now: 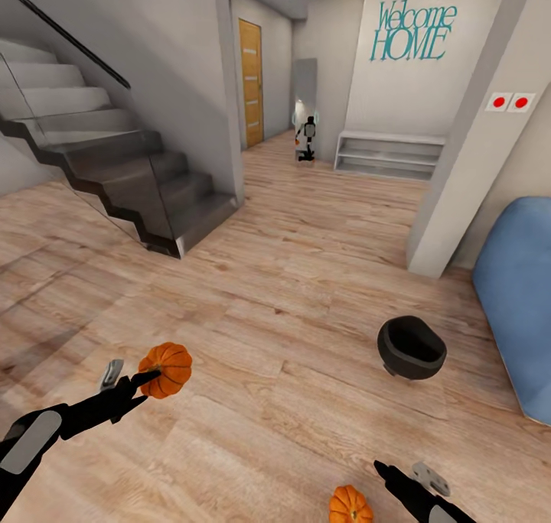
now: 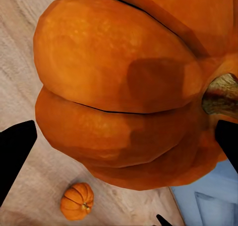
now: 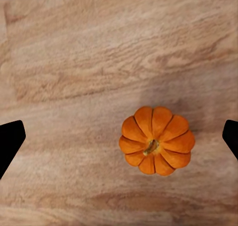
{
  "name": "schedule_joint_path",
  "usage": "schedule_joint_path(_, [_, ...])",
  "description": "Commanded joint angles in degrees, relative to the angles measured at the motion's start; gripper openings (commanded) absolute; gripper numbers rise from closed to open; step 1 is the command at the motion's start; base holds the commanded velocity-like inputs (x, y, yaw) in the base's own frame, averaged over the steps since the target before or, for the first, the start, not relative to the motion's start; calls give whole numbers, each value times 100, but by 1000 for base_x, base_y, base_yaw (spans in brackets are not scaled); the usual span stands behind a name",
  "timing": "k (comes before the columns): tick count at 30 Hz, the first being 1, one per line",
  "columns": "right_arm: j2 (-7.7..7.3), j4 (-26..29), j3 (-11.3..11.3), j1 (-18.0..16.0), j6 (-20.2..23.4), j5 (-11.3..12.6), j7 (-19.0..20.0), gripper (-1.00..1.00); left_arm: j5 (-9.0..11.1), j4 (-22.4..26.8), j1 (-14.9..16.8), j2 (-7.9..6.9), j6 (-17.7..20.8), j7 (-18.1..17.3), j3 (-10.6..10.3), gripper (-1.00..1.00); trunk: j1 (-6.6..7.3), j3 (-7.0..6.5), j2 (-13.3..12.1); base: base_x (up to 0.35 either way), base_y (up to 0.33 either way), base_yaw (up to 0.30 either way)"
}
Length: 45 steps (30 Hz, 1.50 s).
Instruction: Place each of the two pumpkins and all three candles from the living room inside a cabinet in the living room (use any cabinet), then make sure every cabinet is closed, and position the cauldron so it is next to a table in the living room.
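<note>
Clamped in my left gripper [image 1: 145,376] is one pumpkin [image 1: 167,369]; my right gripper [image 1: 380,469] hangs spread above the second pumpkin [image 3: 156,140] on the floor [image 1: 291,278] (cauldron [image 1: 411,346] nearby). Next, lower and close.

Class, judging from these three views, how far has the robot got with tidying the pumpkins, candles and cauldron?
Nothing looks finished. In hand: the left hand grips one ribbed orange pumpkin. The right hand hangs open above the second orange pumpkin on the wooden floor. Left: storing both pumpkins and the candles, closing cabinets, and moving the round black cauldron, standing on the floor beside the blue seat.
</note>
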<state>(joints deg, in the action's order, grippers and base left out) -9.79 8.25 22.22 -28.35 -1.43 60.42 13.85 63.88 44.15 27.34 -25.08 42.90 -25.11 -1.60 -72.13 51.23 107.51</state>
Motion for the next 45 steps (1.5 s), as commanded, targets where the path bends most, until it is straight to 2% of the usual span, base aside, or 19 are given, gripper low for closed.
schedule_joint_path(1, [-1, -6, 49, -4, -15, 58, 20, 100, 37, 0, 5, -5, 16, -3, -14, -100, -22, 23, 44, 0, 0, 0])
schedule_joint_path(11, [12, 1, 54, -4, -15, 49, 48, 100, 54, -2, 8, -14, 36, -3, -15, -100, -241, 202, 445, 0, 0, 0])
schedule_joint_path(16, [6, 0, 55, -4, -15, 53, 103, 100, 56, 53, 7, 8, 271, -3, -15, -100, -351, 292, 645, 0, 0, 0])
schedule_joint_path(23, [7, -9, 54, -4, -15, 57, 302, 100, 64, 68, 4, 47, 325, -9, -15, -100, -505, 418, 926, 0, 0, 0])
schedule_joint_path(28, [8, -34, 54, -4, -9, 66, 366, 100, 153, 98, 0, -1, 336, -7, -8, -100, -615, 508, 1126, 0, 0, 0])
schedule_joint_path(35, [11, -38, 54, -4, 68, 66, 329, 100, 240, 175, -1, -3, 764, -4, -6, -100, -769, 633, 1407, 0, 0, 0])
schedule_joint_path(45, [12, -12, 62, -4, 73, 64, 344, 100, 248, 190, -1, 1, 806, -9, -5, -100, -988, 813, 1808, 0, 0, 0])
